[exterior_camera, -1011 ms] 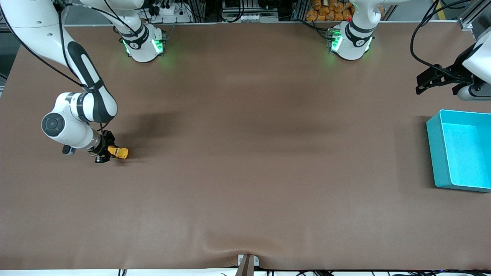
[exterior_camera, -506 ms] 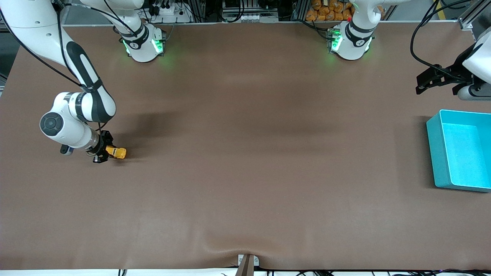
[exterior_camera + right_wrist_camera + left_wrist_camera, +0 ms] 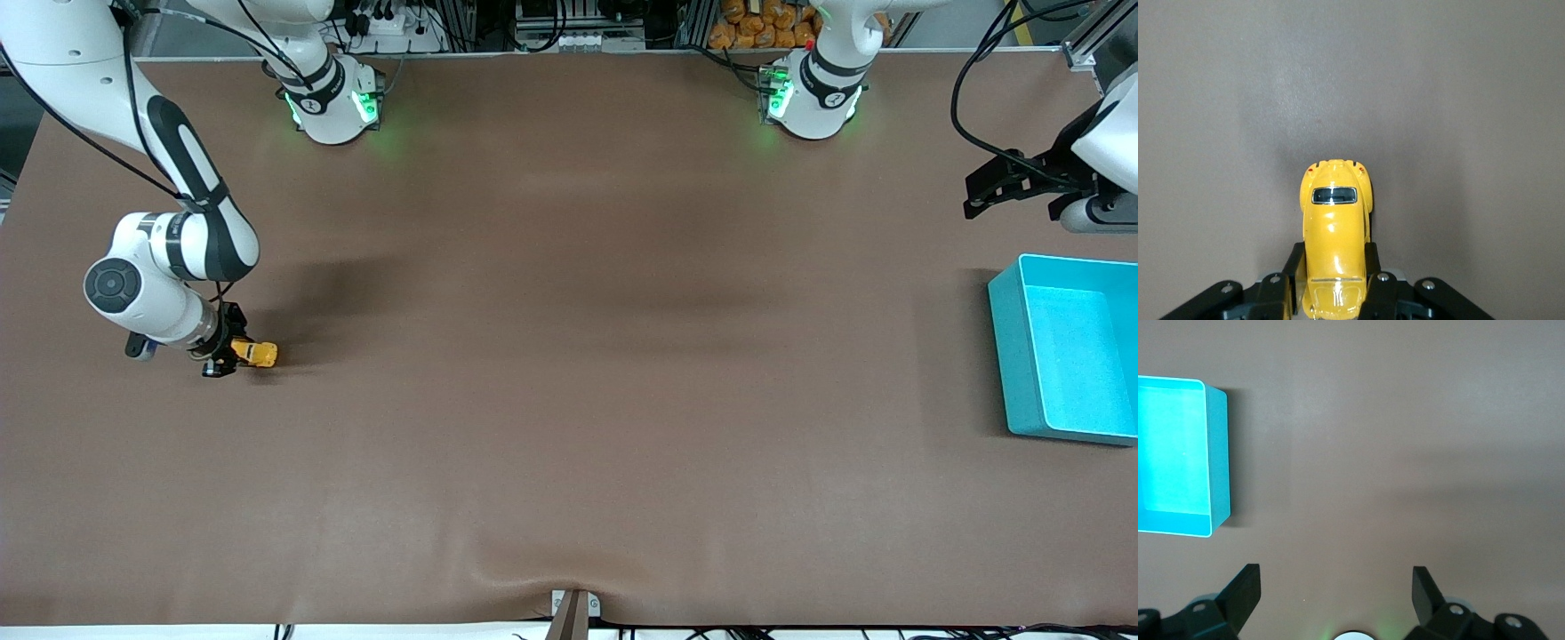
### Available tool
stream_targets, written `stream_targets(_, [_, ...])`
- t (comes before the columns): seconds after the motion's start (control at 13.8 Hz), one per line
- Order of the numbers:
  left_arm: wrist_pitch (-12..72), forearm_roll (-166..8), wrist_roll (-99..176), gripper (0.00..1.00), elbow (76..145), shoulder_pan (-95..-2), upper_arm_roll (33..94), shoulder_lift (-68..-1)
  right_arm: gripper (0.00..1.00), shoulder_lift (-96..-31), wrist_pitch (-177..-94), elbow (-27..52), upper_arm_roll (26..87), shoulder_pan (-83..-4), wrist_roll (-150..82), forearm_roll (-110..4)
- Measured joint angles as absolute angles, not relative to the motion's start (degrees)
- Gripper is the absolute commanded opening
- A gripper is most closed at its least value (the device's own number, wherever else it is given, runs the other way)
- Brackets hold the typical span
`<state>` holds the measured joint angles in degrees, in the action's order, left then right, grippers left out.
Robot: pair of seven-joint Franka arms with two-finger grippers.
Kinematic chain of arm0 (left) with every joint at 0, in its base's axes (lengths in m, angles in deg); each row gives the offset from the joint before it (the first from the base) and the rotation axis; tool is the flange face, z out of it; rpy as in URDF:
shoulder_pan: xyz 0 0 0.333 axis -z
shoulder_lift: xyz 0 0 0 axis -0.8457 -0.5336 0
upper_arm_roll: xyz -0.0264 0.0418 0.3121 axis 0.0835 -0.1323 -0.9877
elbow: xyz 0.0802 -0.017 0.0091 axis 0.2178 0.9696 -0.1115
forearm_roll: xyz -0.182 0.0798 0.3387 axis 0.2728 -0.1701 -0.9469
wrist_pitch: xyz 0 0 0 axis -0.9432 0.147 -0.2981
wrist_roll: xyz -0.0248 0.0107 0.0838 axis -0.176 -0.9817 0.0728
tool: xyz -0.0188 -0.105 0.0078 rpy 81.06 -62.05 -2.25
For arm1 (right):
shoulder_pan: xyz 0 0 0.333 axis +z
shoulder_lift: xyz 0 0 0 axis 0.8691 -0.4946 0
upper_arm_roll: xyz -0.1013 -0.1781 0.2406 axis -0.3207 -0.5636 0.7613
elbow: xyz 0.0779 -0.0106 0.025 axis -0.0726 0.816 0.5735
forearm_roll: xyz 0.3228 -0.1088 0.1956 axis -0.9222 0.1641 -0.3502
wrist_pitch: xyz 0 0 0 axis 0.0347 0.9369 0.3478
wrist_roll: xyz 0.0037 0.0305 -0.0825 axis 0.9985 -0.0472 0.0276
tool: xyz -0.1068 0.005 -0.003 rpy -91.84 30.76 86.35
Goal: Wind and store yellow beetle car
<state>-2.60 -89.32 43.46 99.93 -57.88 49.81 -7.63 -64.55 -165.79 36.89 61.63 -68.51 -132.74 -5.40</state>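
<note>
The yellow beetle car (image 3: 255, 354) is on the brown table near the right arm's end. My right gripper (image 3: 233, 355) is low at the table and shut on the car's sides. In the right wrist view the car (image 3: 1335, 233) sits between the black fingers (image 3: 1371, 257), its rounded end pointing away from the wrist. The teal bin (image 3: 1067, 348) stands at the left arm's end and looks empty; it also shows in the left wrist view (image 3: 1217, 460). My left gripper (image 3: 987, 190) waits open and empty above the table, beside the bin; its own view shows the gripper (image 3: 1336, 590) holding nothing.
The brown mat (image 3: 578, 356) covers the table, with a small ripple at its near edge by a metal bracket (image 3: 573, 609). The two arm bases (image 3: 331, 102) (image 3: 811, 98) stand along the table's top edge.
My right gripper has dragged the car along the table toward the right arm's end, away from the bin. The left arm has not moved.
</note>
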Motion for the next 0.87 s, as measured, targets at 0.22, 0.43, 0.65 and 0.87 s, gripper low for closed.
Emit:
stream_targets(0.22, [-2.60,-89.32,43.46,1.00,99.93,-57.88,49.81,-7.63,0.13,-64.56,-166.28,36.99,61.62,-69.35,-131.80,-5.34])
stream_targets(0.43, [-2.60,-89.32,43.46,1.00,99.93,-57.88,49.81,-7.63,0.13,-64.58,-167.21,37.22,61.61,-70.62,-131.32,-4.78])
stream_targets(0.65, [-2.60,-89.32,43.46,1.00,99.93,-57.88,49.81,-7.63,0.13,-64.62,-168.37,37.43,61.60,-72.35,-129.14,-4.68])
stream_targets(0.87, [-2.60,-89.32,43.46,1.00,99.93,-57.88,49.81,-7.63,0.13,-64.78,-169.40,37.43,61.59,-74.18,-126.39,-4.65])
